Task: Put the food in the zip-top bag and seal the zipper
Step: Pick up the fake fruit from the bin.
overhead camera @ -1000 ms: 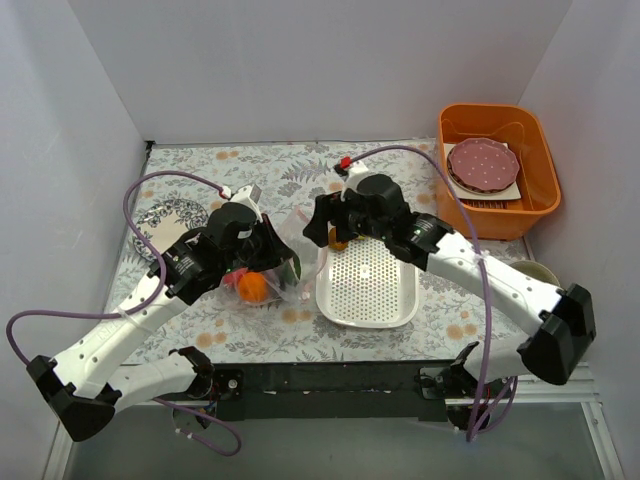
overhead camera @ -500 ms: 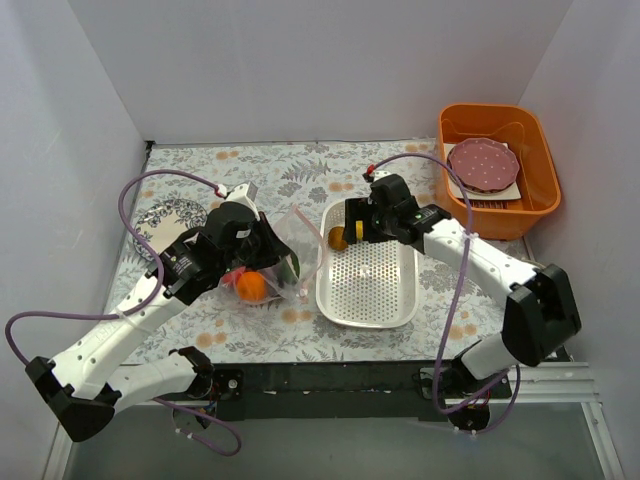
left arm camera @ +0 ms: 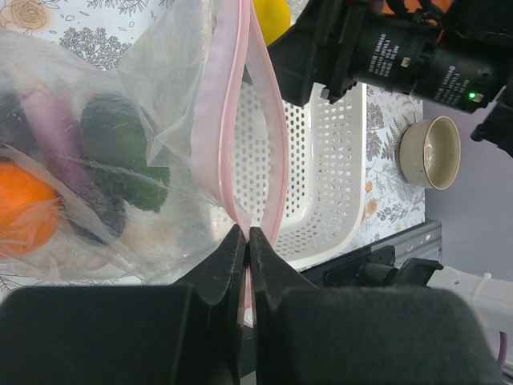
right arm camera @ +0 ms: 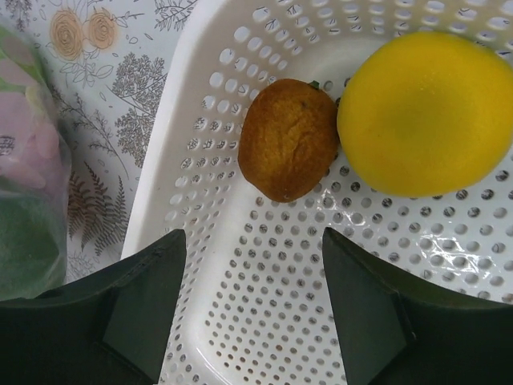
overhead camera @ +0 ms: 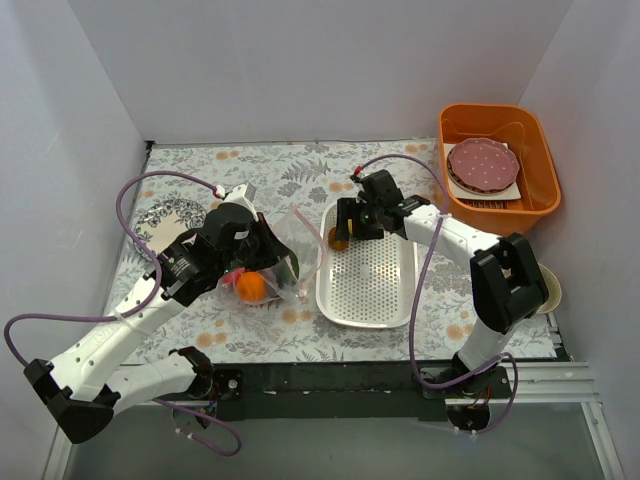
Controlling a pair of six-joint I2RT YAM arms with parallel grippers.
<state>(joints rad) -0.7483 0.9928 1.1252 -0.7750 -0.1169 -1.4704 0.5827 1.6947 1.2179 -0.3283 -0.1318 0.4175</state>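
Left gripper (left arm camera: 246, 241): clamped shut on the near end of the pink zipper (left arm camera: 228, 120). Just past its fingertips the two sides of the strip split apart, so the mouth gapes open ahead of the jaws.

Right gripper (right arm camera: 252, 241): jaws spread wide with nothing between them, hanging over a corner of the white basket (right arm camera: 192, 96).

Kiwi (right arm camera: 287, 138): right ahead of the open jaws, close to centre, lying on the basket floor.

Lemon (right arm camera: 425, 112): ahead too, but off past the right-hand finger, snug against the kiwi.

Bag (left arm camera: 120, 96): off to the side beyond the left-hand finger of the right gripper, outside the basket. An orange (left arm camera: 28, 208), the avocado (left arm camera: 116, 136) and the eggplant (left arm camera: 52, 132) already sit inside.

How they'd handle (my guess): toy fruit, so light and hard, probably a bit slick. The kiwi is small and egg-shaped and should fit easily between the jaws. The lemon is fatter and rounder and may squirt out if pinched off-centre.

Where to grab: across the kiwi's short middle, coming straight down, with the lemon kept clear of the right finger.

Bag itself: thin, crinkly and floppy. It only holds open because that strip is pinched.
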